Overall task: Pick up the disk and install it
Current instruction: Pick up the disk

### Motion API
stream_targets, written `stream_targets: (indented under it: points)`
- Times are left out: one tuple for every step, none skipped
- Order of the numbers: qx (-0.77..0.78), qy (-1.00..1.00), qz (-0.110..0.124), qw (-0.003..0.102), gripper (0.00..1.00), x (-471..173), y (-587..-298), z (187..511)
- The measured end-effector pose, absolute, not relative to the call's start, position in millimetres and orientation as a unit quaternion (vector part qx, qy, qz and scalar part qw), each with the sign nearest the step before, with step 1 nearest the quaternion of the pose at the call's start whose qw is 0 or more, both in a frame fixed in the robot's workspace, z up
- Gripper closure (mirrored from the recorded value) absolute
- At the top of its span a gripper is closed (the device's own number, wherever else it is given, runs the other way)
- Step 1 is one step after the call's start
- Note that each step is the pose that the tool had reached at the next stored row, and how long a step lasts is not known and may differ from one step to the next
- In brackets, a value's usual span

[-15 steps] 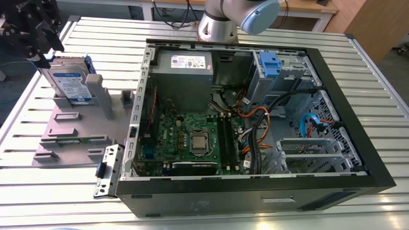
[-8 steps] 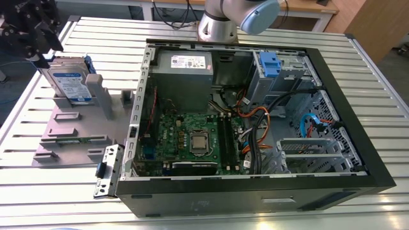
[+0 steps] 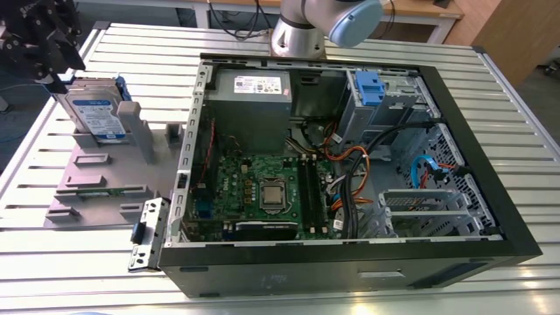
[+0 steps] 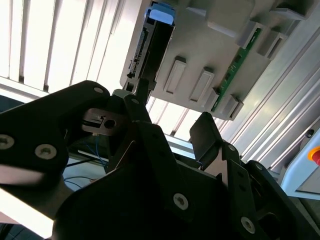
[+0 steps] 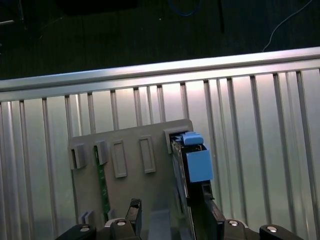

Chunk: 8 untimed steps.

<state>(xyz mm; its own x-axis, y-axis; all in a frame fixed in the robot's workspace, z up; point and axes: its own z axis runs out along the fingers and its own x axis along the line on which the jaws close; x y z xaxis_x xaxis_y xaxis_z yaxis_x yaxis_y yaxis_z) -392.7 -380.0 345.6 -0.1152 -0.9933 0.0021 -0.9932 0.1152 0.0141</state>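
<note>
Black fingers [image 4: 205,132] of the gripper [image 5: 169,205] sit closest to the lens in both wrist views. They stand apart with a clear gap between them, so the pincer is open and grips nothing. It hovers just above the grey holder [image 3: 96,177], over the end where the disk [image 3: 94,108] stands on edge in a slot. Blue pieces sit at both sides of the disk's top. Whether a fingertip touches the disk cannot be told. A green circuit strip [image 5: 101,185] lies in another slot near the holder's other end. The holder lies flat on the slatted metal table [image 3: 88,275]. An open computer case [image 3: 490,164] stands just beside the holder, on the exterior view's right.
</note>
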Motion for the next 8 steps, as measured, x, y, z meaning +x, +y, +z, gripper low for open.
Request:
stream_targets:
  points:
    - [0.667,-0.745,-0.005,0.005,0.40,-392.8,-379.7,345.4]
    - [0.670,-0.743,-0.005,0.005,0.40,-392.9,-379.4,345.2]
    - [0.671,-0.741,-0.005,0.006,0.40,-392.9,-378.9,345.1]
    - [0.672,-0.740,-0.005,0.006,0.40,-392.9,-378.5,344.9]
    - [0.672,-0.740,-0.005,0.006,0.40,-392.9,-378.1,344.8]
    - [0.672,-0.740,-0.005,0.006,0.40,-392.9,-377.7,344.8]
    - [0.672,-0.740,-0.005,0.006,0.40,-392.9,-377.1,344.7]
    - [0.672,-0.740,-0.005,0.006,0.40,-393.0,-376.5,344.6]
